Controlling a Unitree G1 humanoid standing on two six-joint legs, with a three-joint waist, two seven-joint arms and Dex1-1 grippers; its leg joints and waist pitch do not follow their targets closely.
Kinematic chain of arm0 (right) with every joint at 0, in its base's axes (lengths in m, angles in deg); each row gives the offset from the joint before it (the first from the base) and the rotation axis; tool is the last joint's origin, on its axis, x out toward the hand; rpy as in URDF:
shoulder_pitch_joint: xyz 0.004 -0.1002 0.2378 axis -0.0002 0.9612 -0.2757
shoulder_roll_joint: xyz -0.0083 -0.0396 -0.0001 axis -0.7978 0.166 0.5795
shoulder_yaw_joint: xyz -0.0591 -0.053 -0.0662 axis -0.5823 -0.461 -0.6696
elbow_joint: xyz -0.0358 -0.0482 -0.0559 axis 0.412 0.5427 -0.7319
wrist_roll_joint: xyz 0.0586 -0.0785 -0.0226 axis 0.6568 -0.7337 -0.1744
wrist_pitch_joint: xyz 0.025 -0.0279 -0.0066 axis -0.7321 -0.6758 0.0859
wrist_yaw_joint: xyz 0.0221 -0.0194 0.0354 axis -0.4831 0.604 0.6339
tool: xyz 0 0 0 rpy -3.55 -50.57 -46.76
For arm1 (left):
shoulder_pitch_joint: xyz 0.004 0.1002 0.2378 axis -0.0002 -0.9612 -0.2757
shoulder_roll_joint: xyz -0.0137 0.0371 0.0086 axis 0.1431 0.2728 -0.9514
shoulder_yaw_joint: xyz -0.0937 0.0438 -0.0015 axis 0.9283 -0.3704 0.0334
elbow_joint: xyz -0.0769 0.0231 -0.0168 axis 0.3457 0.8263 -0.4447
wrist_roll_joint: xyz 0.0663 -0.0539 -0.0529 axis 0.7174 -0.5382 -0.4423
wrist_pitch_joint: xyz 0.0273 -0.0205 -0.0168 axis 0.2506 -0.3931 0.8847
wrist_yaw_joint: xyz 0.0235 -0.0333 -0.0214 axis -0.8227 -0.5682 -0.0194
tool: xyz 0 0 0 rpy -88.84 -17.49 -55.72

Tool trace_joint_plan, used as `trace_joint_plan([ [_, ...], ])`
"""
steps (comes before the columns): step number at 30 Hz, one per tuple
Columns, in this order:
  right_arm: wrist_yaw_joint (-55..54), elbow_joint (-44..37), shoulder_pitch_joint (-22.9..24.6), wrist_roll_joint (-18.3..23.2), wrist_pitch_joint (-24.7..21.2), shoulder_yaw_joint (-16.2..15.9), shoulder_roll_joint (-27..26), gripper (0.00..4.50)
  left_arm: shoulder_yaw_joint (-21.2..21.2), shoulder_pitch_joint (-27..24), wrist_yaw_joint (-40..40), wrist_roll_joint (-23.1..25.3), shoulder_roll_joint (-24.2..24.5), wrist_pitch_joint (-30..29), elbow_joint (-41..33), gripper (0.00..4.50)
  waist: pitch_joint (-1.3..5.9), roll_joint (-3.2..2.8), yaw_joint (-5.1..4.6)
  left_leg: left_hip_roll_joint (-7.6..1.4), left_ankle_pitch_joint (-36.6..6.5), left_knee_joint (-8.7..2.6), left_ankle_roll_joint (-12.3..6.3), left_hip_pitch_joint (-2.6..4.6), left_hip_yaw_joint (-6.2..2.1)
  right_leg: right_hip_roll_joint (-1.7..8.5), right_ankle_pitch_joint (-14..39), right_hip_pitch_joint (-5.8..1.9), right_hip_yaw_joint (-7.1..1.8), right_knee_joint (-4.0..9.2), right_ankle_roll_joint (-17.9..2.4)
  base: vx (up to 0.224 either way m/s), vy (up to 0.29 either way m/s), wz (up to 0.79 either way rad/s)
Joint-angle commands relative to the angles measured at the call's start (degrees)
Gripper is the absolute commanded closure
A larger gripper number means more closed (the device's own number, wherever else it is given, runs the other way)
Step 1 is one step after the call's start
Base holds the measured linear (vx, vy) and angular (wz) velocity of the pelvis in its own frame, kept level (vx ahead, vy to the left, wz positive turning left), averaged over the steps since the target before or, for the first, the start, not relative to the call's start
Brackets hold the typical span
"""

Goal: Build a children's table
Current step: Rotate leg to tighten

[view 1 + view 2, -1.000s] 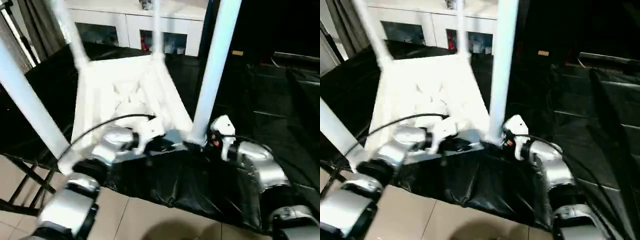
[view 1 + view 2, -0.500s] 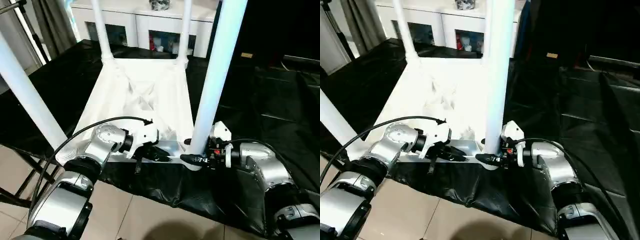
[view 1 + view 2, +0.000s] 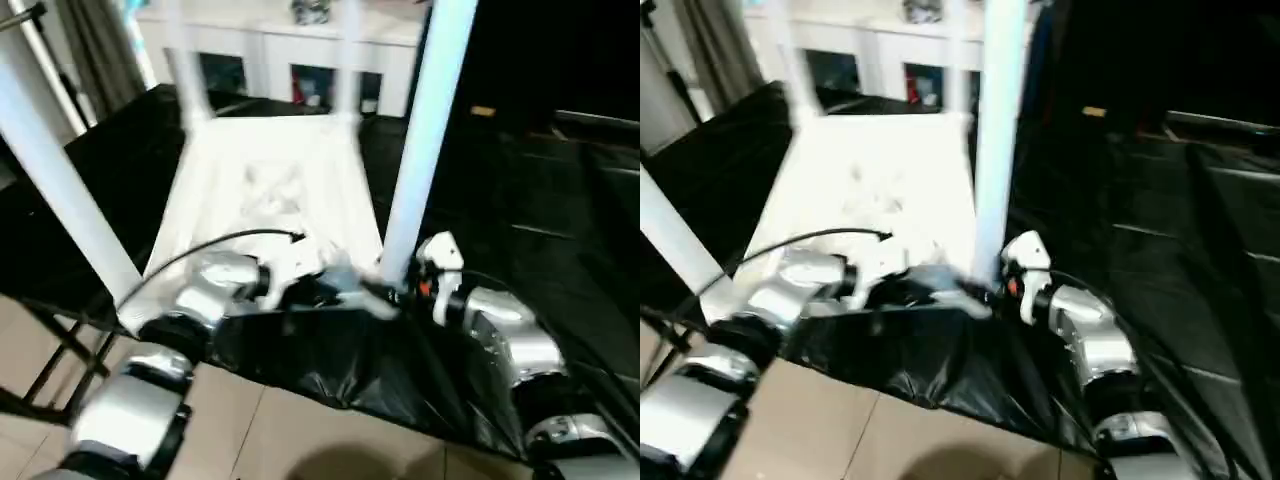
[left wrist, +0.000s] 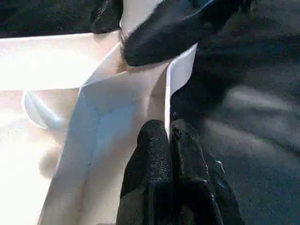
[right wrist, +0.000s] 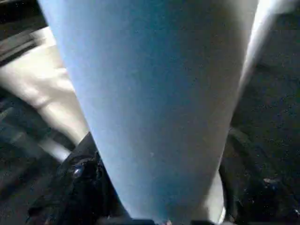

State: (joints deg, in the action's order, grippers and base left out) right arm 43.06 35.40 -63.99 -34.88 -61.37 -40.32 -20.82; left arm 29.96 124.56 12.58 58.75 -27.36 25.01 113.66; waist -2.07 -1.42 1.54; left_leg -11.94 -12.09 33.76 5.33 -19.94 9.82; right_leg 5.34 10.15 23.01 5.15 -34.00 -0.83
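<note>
The upturned table top (image 3: pixel 270 195) lies on the black cloth (image 3: pixel 520 200), legs up. The left gripper (image 4: pixel 168 136) pinches the near rim (image 4: pixel 180 77), fingers together. The right gripper (image 3: pixel 392 292) clasps the base of the near right leg (image 3: pixel 420 140). Best to steady the rim while pressing that leg straight into its socket.
</note>
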Motion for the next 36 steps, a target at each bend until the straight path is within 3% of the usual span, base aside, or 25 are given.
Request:
trace_joint_plan([
  [1, -5.75, 2.19, -0.09, -2.04, -0.93, -0.81, -2.46, 1.88, -1.31, -1.45, -2.97, 1.27, -2.97, -1.38, 0.43, 4.50, 2.75, 0.61, -0.17, -1.03, -11.75, -4.44, -3.01, -0.36, -0.03, 2.95, 20.89, -2.87, -2.52, 5.08, -10.25, 0.000, 0.000, 0.00],
  [6, -11.18, 0.59, 1.21, -4.49, 0.79, -2.83, -6.83, 1.88, -2.64, -2.09, -6.13, 2.01, -6.14, -0.77, -0.24, 4.50, 2.78, 0.44, -0.44, -0.93, -11.85, -4.37, -4.01, -0.37, 0.09, 2.91, 19.57, -2.74, -2.55, 5.17, -10.44, 0.000, 0.000, 0.00],
  [8, -11.74, 0.53, 1.29, -5.22, 1.91, -3.16, -6.87, 1.32, -2.68, -2.13, -6.14, 2.02, -6.20, -0.56, -0.32, 4.50, 2.78, 0.47, -0.52, -0.90, -12.13, -4.41, -4.14, -0.47, 0.06, 2.88, 19.54, -2.81, -2.54, 5.14, -10.30, 0.000, 0.000, 0.00],
  [12, -5.99, 0.12, 0.43, -2.72, 3.45, -1.60, -3.72, 0.98, -2.15, -2.23, -3.07, 1.18, -4.18, 0.79, -0.83, 4.50, 2.81, 0.40, -0.67, -0.86, -12.93, -4.42, -4.44, -0.57, 0.00, 2.87, 19.90, -2.95, -2.51, 5.20, -10.29, 0.000, 0.000, 0.00],
  [16, -2.39, -0.07, 0.09, -2.30, 3.33, -2.03, -1.78, 0.63, -2.18, -2.12, -1.48, 1.03, -2.92, 1.45, -0.75, 4.50, 3.07, 0.56, -0.58, -1.02, -10.13, -4.14, -5.90, -0.68, 0.11, 2.89, 14.33, -3.12, -2.62, 4.60, -12.16, 0.000, 0.000, 0.00],
  [19, 3.52, -1.01, -0.06, -1.58, 2.49, -3.03, 1.00, 0.63, -2.27, -2.09, 2.00, 0.68, -0.96, 2.19, -0.96, 4.50, 3.26, 0.40, -0.43, -1.09, -7.37, -3.87, -7.35, -0.75, 0.13, 2.84, 8.82, -3.42, -2.56, 3.92, -14.07, 0.000, 0.000, 0.00],
  [24, 16.73, -2.93, 0.04, 0.10, 0.71, -5.22, 5.80, 0.63, -2.49, -1.39, 8.74, 0.12, 2.49, 3.46, -0.57, 4.50, 3.31, 0.19, 0.09, -1.31, -7.38, -3.62, -8.61, -0.63, 0.35, 2.66, 5.88, -3.51, -2.42, 3.49, -15.65, 0.000, 0.000, 0.00],
  [27, 22.38, -2.54, -0.40, 0.63, 0.29, -5.78, 7.66, 0.63, -2.93, -0.88, 11.65, 0.42, 4.06, 4.33, 0.05, 4.50, 3.31, 0.49, 0.46, -1.38, -7.55, -3.58, -8.79, -0.62, 0.48, 2.77, 5.36, -3.51, -2.48, 3.35, -16.07, 0.000, 0.000, 0.00],
  [30, 27.84, -2.24, -1.36, 1.71, -1.36, -6.55, 8.91, 0.90, -3.40, -0.61, 15.25, 0.28, 5.25, 4.78, 0.41, 4.50, 3.18, 0.43, 0.68, -1.42, -8.33, -3.71, -7.92, -0.51, 0.46, 2.84, 7.93, -3.46, -2.49, 3.56, -15.72, 0.000, 0.000, 0.00],
  [36, 31.53, -1.81, -2.24, 1.66, -1.93, -8.35, 9.82, 1.44, -4.11, -0.31, 18.90, -0.19, 6.44, 4.71, 0.42, 4.50, 3.31, 0.48, 0.92, -1.49, -7.42, -3.72, -7.21, -0.46, 0.41, 2.92, 6.80, -3.48, -2.54, 3.29, -16.08, 0.000, 0.000, 0.00],
])
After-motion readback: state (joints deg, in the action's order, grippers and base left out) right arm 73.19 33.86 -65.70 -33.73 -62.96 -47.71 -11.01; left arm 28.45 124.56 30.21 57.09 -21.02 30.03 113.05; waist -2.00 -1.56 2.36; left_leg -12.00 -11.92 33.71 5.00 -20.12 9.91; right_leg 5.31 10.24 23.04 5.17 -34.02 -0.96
